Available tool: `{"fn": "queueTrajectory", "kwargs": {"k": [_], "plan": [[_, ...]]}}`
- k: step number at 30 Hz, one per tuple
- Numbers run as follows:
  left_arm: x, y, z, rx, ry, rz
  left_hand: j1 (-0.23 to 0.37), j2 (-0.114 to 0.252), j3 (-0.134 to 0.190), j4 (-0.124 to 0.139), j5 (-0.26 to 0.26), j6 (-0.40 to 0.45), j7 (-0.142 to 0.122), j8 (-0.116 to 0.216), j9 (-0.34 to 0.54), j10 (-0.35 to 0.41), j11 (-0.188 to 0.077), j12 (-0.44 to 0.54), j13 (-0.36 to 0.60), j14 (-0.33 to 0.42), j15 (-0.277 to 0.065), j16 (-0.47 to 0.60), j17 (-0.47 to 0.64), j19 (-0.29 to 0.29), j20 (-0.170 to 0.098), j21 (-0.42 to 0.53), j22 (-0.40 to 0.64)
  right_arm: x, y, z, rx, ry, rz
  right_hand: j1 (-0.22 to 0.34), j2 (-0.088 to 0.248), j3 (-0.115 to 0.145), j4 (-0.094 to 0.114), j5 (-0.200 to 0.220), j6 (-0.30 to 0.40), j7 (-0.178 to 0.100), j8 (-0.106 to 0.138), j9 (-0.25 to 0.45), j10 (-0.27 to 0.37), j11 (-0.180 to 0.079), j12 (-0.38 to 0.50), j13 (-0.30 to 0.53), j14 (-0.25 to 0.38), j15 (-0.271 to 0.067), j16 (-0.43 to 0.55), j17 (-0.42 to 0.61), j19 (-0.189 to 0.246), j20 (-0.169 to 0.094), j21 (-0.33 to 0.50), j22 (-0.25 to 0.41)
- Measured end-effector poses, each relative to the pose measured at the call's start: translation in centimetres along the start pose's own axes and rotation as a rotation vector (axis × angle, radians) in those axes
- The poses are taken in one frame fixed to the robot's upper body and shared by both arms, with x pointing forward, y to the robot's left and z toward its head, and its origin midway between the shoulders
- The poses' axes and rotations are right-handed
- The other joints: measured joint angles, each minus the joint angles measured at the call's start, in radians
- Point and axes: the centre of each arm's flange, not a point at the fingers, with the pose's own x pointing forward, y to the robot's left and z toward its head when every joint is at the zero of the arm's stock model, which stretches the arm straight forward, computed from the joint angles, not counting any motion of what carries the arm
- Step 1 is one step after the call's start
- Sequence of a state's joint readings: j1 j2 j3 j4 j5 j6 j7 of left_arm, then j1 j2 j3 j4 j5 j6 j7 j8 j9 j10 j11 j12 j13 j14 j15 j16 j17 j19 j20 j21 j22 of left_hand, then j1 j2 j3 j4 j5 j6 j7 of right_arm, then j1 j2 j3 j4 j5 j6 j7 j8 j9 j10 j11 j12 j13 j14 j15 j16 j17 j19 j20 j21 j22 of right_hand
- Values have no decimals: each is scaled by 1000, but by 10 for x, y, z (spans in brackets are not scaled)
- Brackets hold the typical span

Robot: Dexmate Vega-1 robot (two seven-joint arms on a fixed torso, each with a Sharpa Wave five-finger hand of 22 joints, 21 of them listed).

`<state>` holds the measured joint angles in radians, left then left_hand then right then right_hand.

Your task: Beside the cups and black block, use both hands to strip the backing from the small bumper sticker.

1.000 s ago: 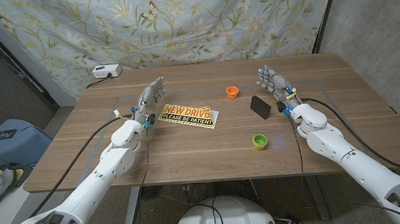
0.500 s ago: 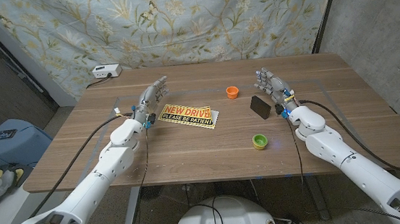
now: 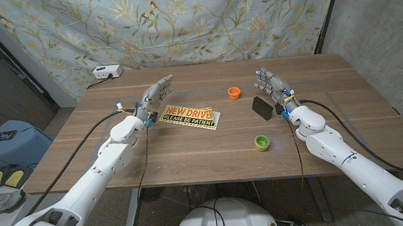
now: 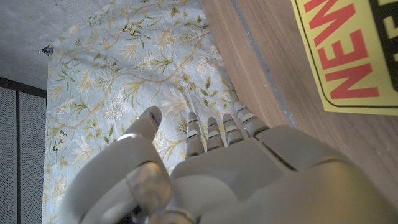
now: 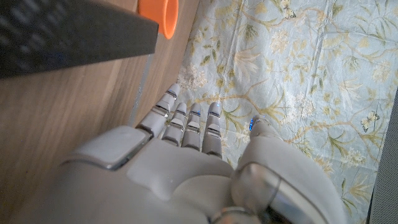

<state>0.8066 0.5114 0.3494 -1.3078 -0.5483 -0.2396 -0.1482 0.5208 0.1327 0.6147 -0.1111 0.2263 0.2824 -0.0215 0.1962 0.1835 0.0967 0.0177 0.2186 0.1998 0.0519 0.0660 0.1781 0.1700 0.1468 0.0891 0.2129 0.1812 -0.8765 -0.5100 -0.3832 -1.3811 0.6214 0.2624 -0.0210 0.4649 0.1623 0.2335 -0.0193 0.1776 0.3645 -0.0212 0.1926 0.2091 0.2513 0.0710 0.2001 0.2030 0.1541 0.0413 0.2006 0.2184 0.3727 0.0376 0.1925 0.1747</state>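
Sticker (image 3: pixel 190 117), yellow, backing partly peeled, lies flat mid-table nearer the far edge. Left hand (image 3: pixel 153 97) hovers just beside its left end, fingers spread, empty. Right hand (image 3: pixel 272 85), likewise empty and spread, stands behind the black block (image 3: pixel 262 107), likely waiting to help peel.

— How did the left hand (image 3: pixel 152 97) look?
— It was empty, with the fingers straight and a little apart. The left arm (image 3: pixel 111 161) reached forward from the bottom corner.
— And the right hand (image 3: pixel 272 85)?
— Also empty, fingers straight and pointing away from the robot. The right arm (image 3: pixel 336 149) was stretched forward the same way.
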Motion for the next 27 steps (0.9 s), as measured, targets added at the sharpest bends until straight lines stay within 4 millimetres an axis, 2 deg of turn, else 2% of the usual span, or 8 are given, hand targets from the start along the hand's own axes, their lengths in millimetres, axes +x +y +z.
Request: {"fn": "queueTrajectory", "kwargs": {"k": [4, 13, 15, 21, 27], "plan": [[4, -4, 4, 32, 3, -27, 17, -1, 7, -20, 20, 12, -2, 0, -2, 3, -3, 0, 0, 0, 0, 0, 0, 0, 0, 0, 0, 1, -1, 1, -2, -4, 2, 0, 0, 0, 0, 0, 0, 0, 0, 0, 0, 0, 0, 0, 0, 0, 0, 0, 0, 0, 0, 0], [13, -11, 16, 98, 4, -88, 61, -1, 26, -54, 65, 45, 13, 5, -2, 3, -3, 0, 0, 0, 0, 0, 0, 5, -5, 0, 0, 5, -3, -1, 1, -17, 5, 0, 0, 7, -1, 0, 0, 0, 0, 0, 0, 0, 0, 0, 0, 0, 0, 0, 0, 0, 0, 0], [14, -13, 18, 109, 6, -102, 69, 2, 27, -56, 68, 45, 13, 5, -2, -4, 4, 0, 0, 0, 0, 0, 0, 5, -5, 0, 0, 6, -5, -2, 1, -18, 4, 0, 0, 8, 0, 0, 0, 0, 0, 0, 0, 0, 0, 0, 0, 0, 0, 0, 0, 0, 0, 0], [19, -16, 28, 154, 8, -154, 95, 3, 38, -67, 103, 61, 29, 5, 1, -10, -2, -1, 0, 0, 0, 0, 0, 14, -4, 0, 0, 9, -7, -2, 3, -31, 6, 0, 0, 8, 0, 0, 0, 0, 0, 0, 0, 0, 0, 0, 0, 0, 0, 0, 0, 0, 4, 0], [23, -20, 34, 183, 14, -203, 122, -7, 46, -76, 135, 80, 48, 5, 1, -17, 6, -4, 0, -4, 4, 0, 0, 16, -5, 0, -5, 13, -9, -2, 3, -35, 6, 0, 0, 8, 0, -1, 0, 0, 0, 0, 0, 0, 0, 0, 0, 0, 0, 0, 0, 0, 4, 0]]}}
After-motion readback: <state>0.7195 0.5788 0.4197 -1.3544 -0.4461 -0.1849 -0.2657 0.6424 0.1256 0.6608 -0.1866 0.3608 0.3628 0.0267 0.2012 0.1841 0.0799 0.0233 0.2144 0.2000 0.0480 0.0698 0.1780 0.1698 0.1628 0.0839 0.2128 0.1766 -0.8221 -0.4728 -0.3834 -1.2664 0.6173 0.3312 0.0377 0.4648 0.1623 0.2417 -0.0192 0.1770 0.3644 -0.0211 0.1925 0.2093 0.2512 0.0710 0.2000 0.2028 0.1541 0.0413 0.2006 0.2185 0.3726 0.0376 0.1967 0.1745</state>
